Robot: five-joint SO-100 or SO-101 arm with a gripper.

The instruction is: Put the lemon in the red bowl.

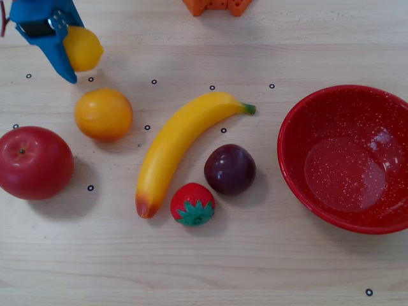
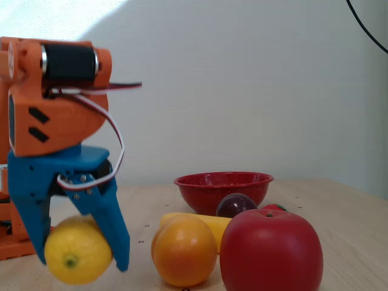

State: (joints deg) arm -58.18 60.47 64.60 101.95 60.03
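The lemon [image 1: 82, 48] [image 2: 77, 253] is a small yellow oval held between the blue fingers of my gripper [image 1: 71, 62] [image 2: 82, 254] at the top left of the overhead view. In the fixed view it hangs a little above the table, with a finger on each side. The red bowl [image 1: 349, 159] [image 2: 223, 187], glossy and white-speckled, sits empty at the right edge of the overhead view, far from the gripper.
Below the gripper in the overhead view lie an orange [image 1: 102, 114], a red apple [image 1: 34, 162], a banana [image 1: 180, 141], a dark plum [image 1: 229, 169] and a strawberry [image 1: 192, 204]. The orange arm base [image 1: 217, 6] stands at the top edge.
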